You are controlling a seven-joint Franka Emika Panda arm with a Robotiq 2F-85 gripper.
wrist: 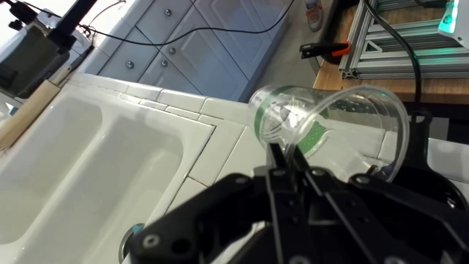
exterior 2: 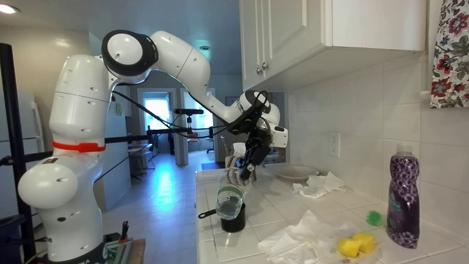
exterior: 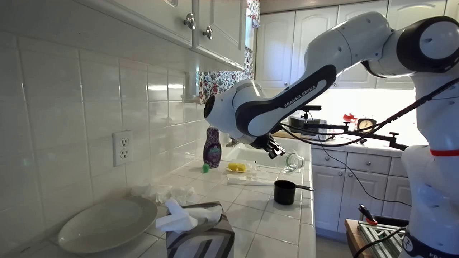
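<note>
A white tiled counter [exterior: 276, 222] runs along the tiled wall [exterior: 100, 118] beneath white cupboards [exterior 2: 289, 40]. Above it, near its outer edge, I have a clear cup [exterior 2: 230, 198] with a green band up in the air. My gripper [wrist: 288, 156] is pinching the cup's side at the rim, jaws nearly together with only that thin side between them. The cup is tilted, its base low, and from the wrist I look into its mouth; I can't say for sure whether liquid lies inside. Just beside it a black pot [exterior: 284, 193] stands upright on the tiles, handle pointing to the counter's outer edge; in an exterior view the cup partly covers it. On the cup's other side, from the wrist, I see the sink [wrist: 117, 150], with a rolling pin [wrist: 31, 112] lying past it. Closer to the wall, two yellow pieces [exterior 2: 349, 247] lie beside crumpled paper [exterior 2: 293, 238], then comes a spiky green ball [exterior 2: 374, 218] near an upright purple bottle [exterior 2: 403, 201]. Toward the counter's opposite end a tissue box [exterior: 200, 238] stands just beside a plate [exterior: 107, 225], with more paper [exterior: 163, 192] near them, and across the kitchen I make out a small clock [exterior: 366, 124]
</note>
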